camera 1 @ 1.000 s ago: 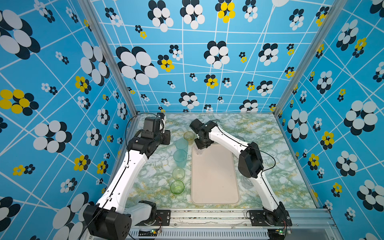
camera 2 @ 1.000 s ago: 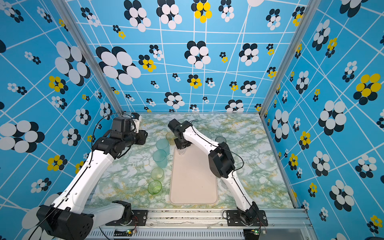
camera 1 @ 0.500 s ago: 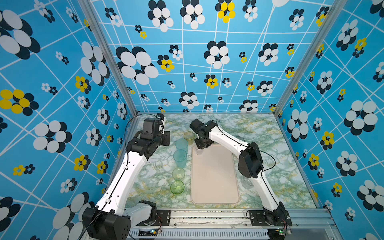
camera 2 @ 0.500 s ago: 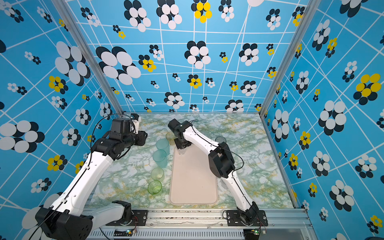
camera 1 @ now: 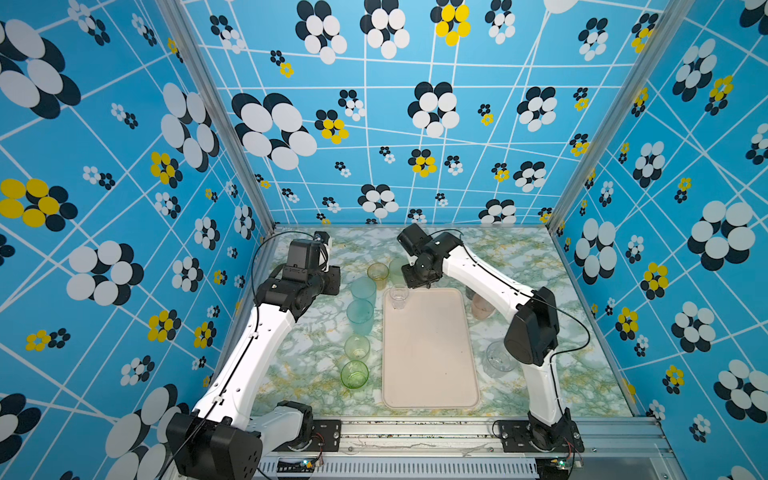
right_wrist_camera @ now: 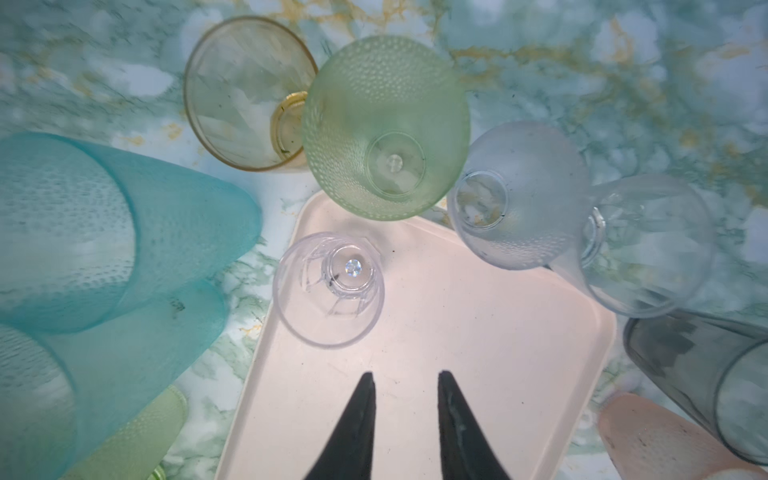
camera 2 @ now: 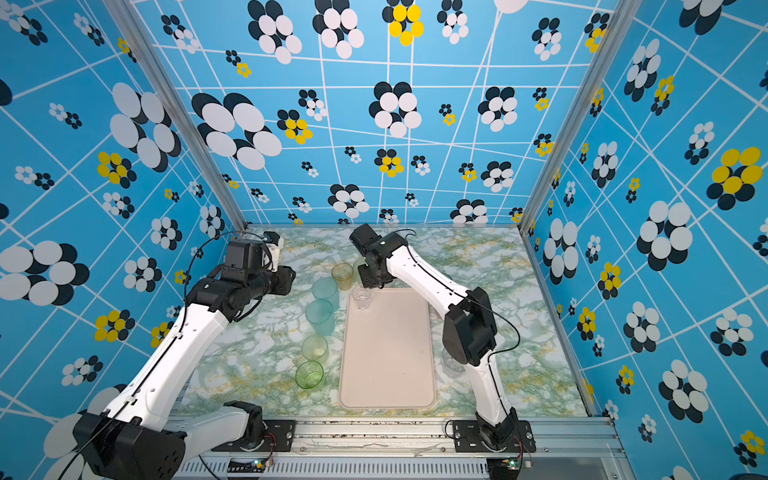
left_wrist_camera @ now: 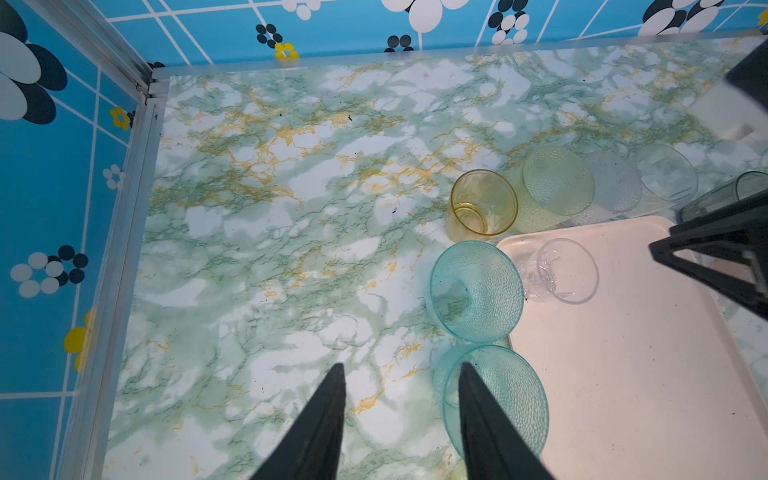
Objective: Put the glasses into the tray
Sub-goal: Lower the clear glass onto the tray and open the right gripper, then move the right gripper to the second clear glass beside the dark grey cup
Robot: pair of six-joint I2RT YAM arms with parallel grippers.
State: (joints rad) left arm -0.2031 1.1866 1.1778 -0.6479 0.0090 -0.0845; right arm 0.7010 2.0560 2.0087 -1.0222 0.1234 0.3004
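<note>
- Green-marbled tabletop [camera 1: 311, 361], boxed in by blue flower-print walls [camera 1: 374, 124].
- Cream tray [camera 1: 432, 353] flat at centre; one clear tumbler [right_wrist_camera: 328, 286] upright inside, far-left corner.
- Outside, along left rim: amber tumbler [camera 1: 377, 273], teal tumblers [camera 1: 363, 291], green tumbler [camera 1: 354, 374]. Pink tumbler [camera 1: 482, 306] off right rim.
- Over tray near clear tumbler: right gripper [right_wrist_camera: 405, 374], jaws parted, empty.
- Above tabletop beside teal tumblers: left gripper [left_wrist_camera: 402, 365], jaws apart, holding nothing.
</note>
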